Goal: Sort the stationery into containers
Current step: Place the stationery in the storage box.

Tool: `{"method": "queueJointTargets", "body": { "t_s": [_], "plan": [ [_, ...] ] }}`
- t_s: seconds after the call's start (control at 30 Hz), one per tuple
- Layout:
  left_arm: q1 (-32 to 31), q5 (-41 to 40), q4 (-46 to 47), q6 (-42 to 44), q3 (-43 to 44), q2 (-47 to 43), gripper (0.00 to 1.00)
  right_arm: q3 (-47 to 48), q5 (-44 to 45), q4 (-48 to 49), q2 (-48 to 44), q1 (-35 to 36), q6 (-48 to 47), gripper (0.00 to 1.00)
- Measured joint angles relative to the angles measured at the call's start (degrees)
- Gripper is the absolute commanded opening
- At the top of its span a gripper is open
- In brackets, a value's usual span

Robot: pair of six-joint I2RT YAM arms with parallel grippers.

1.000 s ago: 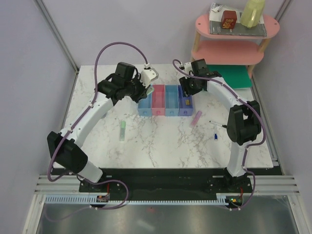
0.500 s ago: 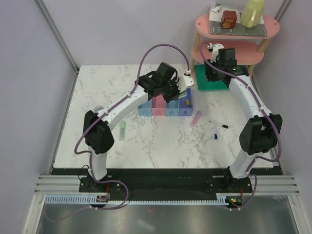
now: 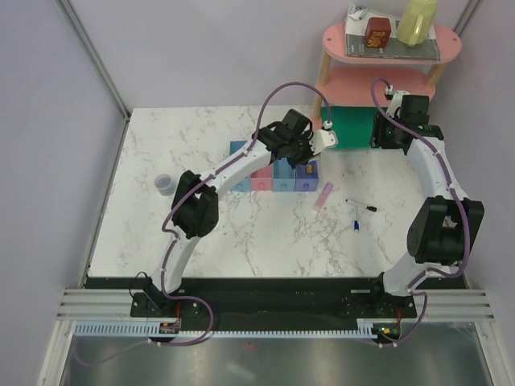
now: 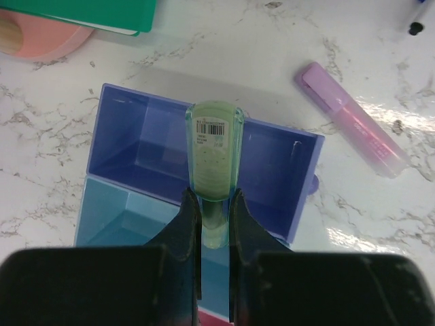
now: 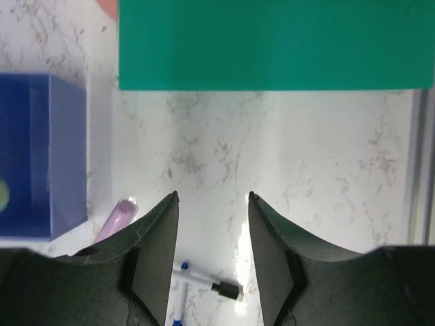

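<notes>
Top camera first: the left arm is stretched long across the table [image 3: 153, 233], and its left gripper [image 3: 312, 154] hangs over the right end of the row of bins [image 3: 282, 181]. There's loads of bare marble to the left and front, with only the grey-purple roll [image 3: 164, 183] sitting near the left edge. Right of the row it's more cluttered. The pink stick [image 3: 323, 195], thin black pen [image 3: 360, 204] and blue-and-white pen [image 3: 356, 225] lie loose there, and the green board [image 3: 354, 127] and pink shelf [image 3: 390, 80] fill the far right corner. A red box [image 3: 376, 32] and yellow bottle [image 3: 417, 20] stand on top of the shelf, but we can't read anything on them. The right arm arches up along the right edge, with the right gripper [image 3: 385, 137] up by the board.

Left wrist view: the fingers [image 4: 190, 217] are clamped tight on a pale green stick [image 4: 214, 159], which pokes out over the purple bin [image 4: 272, 170]. It has a barcode sticker, but the print is too small for us to read. The pink stick [image 4: 350, 119] lies beyond the bin's corner, not touching it.

Right wrist view: the jaws stand partly open with nothing between them, just bare marble below. The green board [image 5: 272, 41] is ahead and the purple bin [image 5: 41, 156] is off to the left.
</notes>
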Motion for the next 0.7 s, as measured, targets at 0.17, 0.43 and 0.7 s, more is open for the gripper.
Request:
{"method": "queueJointTargets", "body": {
  "t_s": [0.17,0.43,0.7],
  "plan": [
    [0.0,-1.6,3.82,0.85,0.26,4.15,0.02,-4.17,-3.54,0.22,-3.56,0.42,-1.25,0.54],
    [0.0,-3.48,9.99,1.01,0.52,7.76,0.11,-10.47,-8.13,1.29,-6.82,0.44,-3.13,0.54],
    [0.0,-6.27,12.63,1.79,0.74,8.0,0.7,-12.44,-9.51,1.25,-6.82,0.44,-4.37,0.55]
  ]
}}
